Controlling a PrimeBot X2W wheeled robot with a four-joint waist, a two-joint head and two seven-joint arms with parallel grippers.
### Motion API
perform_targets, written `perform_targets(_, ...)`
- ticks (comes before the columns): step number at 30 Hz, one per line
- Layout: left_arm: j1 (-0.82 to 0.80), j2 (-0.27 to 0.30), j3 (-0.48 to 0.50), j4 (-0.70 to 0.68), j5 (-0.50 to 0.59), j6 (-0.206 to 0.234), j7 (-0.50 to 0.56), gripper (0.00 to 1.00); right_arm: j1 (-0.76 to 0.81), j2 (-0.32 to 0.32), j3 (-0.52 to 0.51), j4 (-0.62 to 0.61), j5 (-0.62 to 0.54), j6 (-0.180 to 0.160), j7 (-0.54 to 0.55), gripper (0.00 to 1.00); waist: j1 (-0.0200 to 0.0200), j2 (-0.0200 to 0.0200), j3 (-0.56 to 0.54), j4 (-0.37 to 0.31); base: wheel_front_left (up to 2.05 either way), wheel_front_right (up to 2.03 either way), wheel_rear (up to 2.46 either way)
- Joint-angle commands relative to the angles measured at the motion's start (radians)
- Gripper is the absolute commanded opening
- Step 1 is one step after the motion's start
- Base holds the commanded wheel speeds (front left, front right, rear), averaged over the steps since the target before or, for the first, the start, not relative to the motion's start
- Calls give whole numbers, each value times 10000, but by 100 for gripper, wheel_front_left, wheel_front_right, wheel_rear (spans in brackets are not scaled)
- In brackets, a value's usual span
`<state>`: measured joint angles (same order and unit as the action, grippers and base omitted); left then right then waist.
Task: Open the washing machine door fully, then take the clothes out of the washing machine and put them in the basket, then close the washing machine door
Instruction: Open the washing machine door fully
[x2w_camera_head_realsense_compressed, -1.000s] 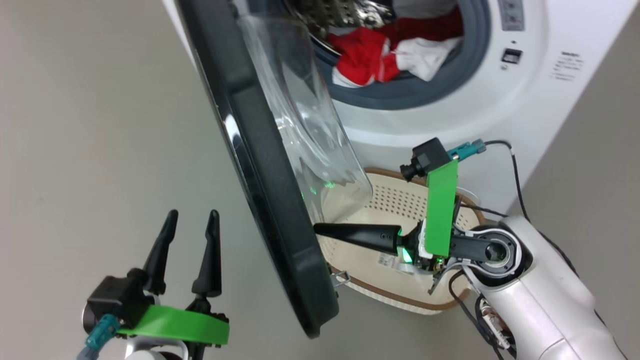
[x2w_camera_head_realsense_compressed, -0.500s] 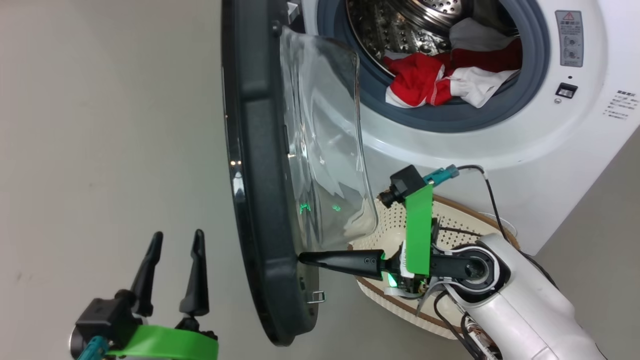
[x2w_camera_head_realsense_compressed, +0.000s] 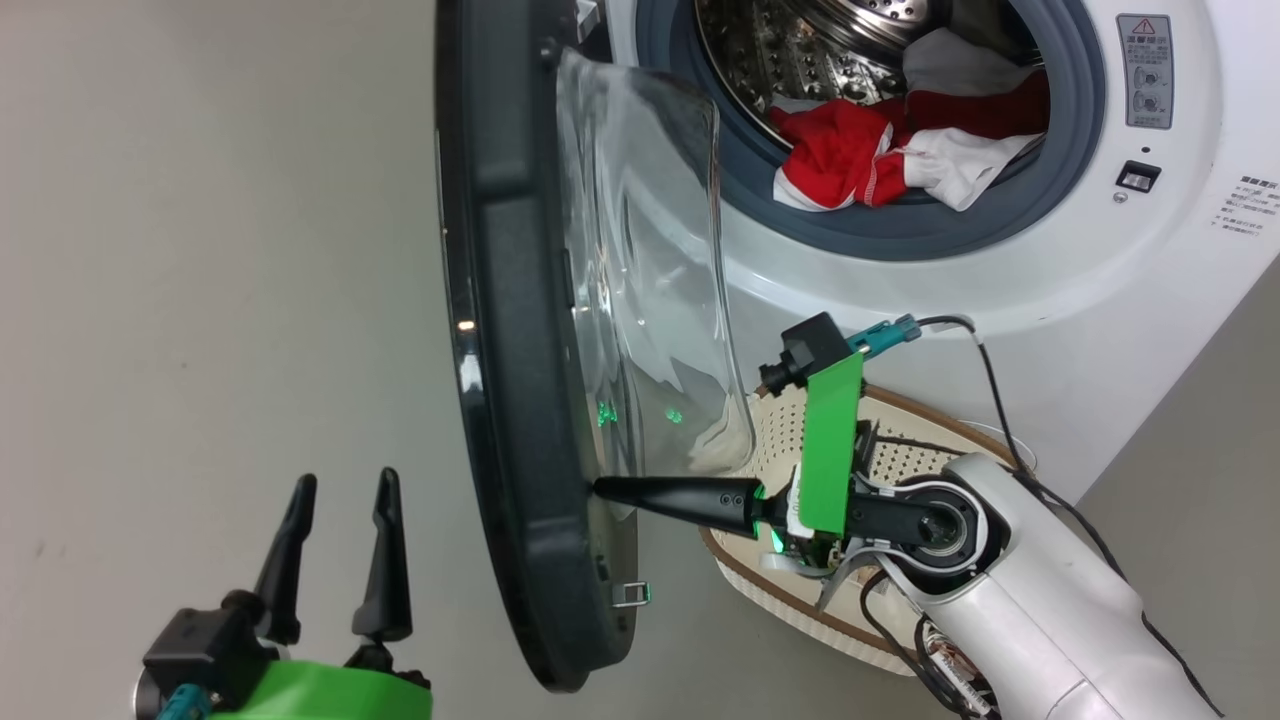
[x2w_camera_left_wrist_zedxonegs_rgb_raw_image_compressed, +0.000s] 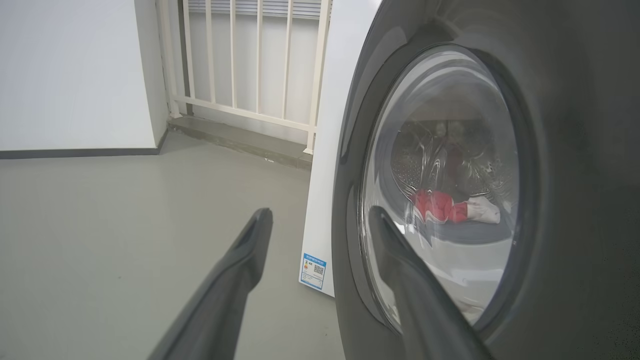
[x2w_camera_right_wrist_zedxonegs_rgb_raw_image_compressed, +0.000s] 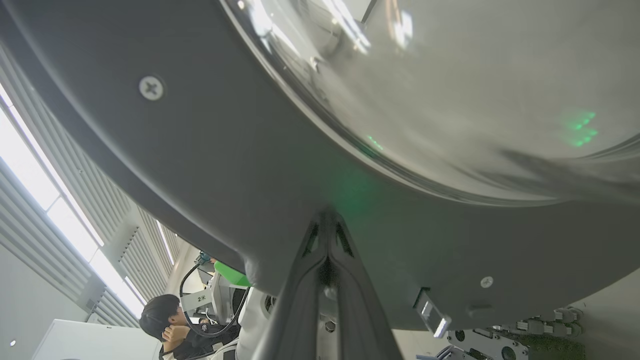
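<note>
Pushing: the right pincer (x2w_camera_head_realsense_compressed: 600, 487), fingers pressed together, sets its tip against the inner face of the washing machine door (x2w_camera_head_realsense_compressed: 510, 350), near its lower edge.
Swing: well out from the washing machine (x2w_camera_head_realsense_compressed: 1100, 300); whether fully open is hard to judge.
Left pincer (x2w_camera_head_realsense_compressed: 345, 480): spread, empty, outside the door.
Clothes (x2w_camera_head_realsense_compressed: 850, 160): in the drum, at its front lip.
Basket (x2w_camera_head_realsense_compressed: 775, 425): on the floor before the machine, no garment seen inside.
Left: unloading, closing.

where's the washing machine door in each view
Head view: washing machine door stands edge-on, centre-left, open.
Left wrist view: its outer face across the right half.
Right wrist view: its inner face overhead, the shut right gripper at its rim.
Shared landmark: the glass window.
</note>
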<state>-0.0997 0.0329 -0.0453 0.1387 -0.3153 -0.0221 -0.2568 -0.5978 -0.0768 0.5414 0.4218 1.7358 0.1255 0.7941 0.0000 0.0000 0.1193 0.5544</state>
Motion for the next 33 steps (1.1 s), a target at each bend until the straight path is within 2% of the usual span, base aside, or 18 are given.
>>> perform_targets(1, -169, 173, 252, -153, -62, 39, -49, 100, -208, 265, -35, -279, -230, 52, -217, 0, 0, 0, -15, -20, 0, 0, 0)
perform_targets(2, -199, 173, 215, -119, -70, 35, -49, 100, -179, 265, -78, -308, -352, 52, -279, 7, 0, 0, -27, -30, 0, 0, 0)
perform_targets(3, -229, 173, 182, -86, -72, 34, -49, 100, -137, 265, -149, -353, -487, 52, -382, 28, 0, 0, -43, -40, 0, 0, 0)
perform_targets(4, -229, 173, 182, -86, -72, 34, -49, 100, -137, 265, -149, -353, -487, 52, -382, 28, 0, 0, -43, -40, 0, 0, 0)
perform_targets(5, -258, 173, 153, -55, -75, 35, -49, 100, -87, 262, -233, -429, -635, 52, -519, 45, 0, 0, -64, -51, 0, 0, 0)
perform_targets(6, -284, 173, 128, -28, -77, 39, -49, 100, -10, 254, -350, -507, -769, 52, -708, 87, 0, 0, -84, -60, 0, 0, 0)
perform_targets(7, -304, 173, 110, -3, -79, 40, -49, 100, 78, 231, -458, -582, -895, 52, -889, 100, 0, 0, -101, -66, 0, 0, 0)
perform_targets(13, -367, 173, 20, 119, -63, 35, -49, 100, 859, -195, -806, -1456, -2010, 52, -2342, 100, 0, 0, -251, -111, 0, 0, 0)
perform_targets(14, -359, 173, 8, 141, -41, 36, -49, 100, 1142, -419, -816, -1724, -2570, 52, -3139, 100, 0, 0, -320, -127, 0, 0, 0)
perform_targets(18, -316, 173, 38, 201, -42, 38, -49, 100, 1582, -1096, -391, -1849, -4183, 52, -5147, 100, 0, 0, -445, -157, 0, 0, 0)
perform_targets(22, -257, 173, 39, 323, 3, 18, -49, 100, 1765, -1710, 386, -1354, -5765, 52, -7356, 100, 0, 0, -589, -189, 0, 0, 0)
perform_targets(27, -167, 173, 88, 471, 149, -53, -49, 100, 1800, -1923, 809, -311, -6721, 52, -9629, 100, 0, 0, -796, -245, 0, 0, 0)
perform_targets(30, -91, 173, 162, 516, 249, -92, -49, 100, 1736, -1886, 896, 446, -7627, 52, -10352, 100, 0, 0, -917, -287, 0, 0, 0)
perform_targets(33, -38, 173, 218, 512, 286, -107, -49, 100, 1732, -1692, 538, 979, -8706, 52, -10538, 100, 0, 0, -983, -321, 0, 0, 0)
